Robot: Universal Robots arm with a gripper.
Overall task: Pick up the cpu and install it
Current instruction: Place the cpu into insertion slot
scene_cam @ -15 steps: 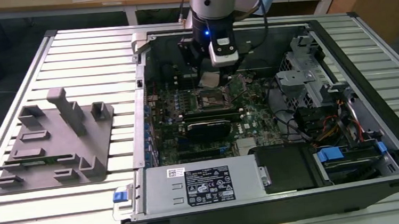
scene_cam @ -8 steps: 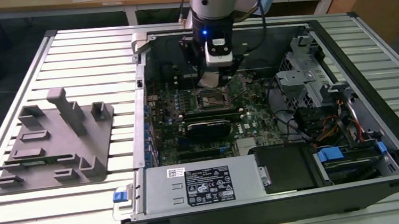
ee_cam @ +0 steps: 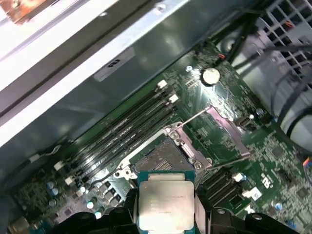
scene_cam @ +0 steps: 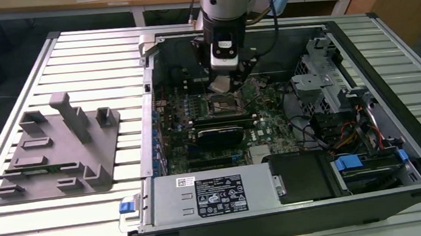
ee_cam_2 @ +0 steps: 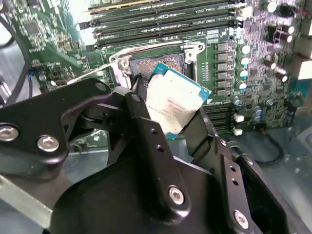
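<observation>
Gripper (ee_cam_2: 169, 111) clamping cpu (ee_cam: 166, 200) by its edges, hovering over open socket (ee_cam: 161, 157)

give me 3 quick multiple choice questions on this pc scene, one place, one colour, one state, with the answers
1. Where is the cpu? A. on the table B. in the gripper, above the socket C. on the power supply
2. What colour is the holder block beside the computer case? A. red B. yellow C. grey
3. What state is the socket in? A. open and empty B. clamped shut C. under a cooler
1 B: fingers pinch its edges over the socket in both wrist views. 2 C: plain grey in the exterior view. 3 A: load plate swung up, contacts bare.
</observation>
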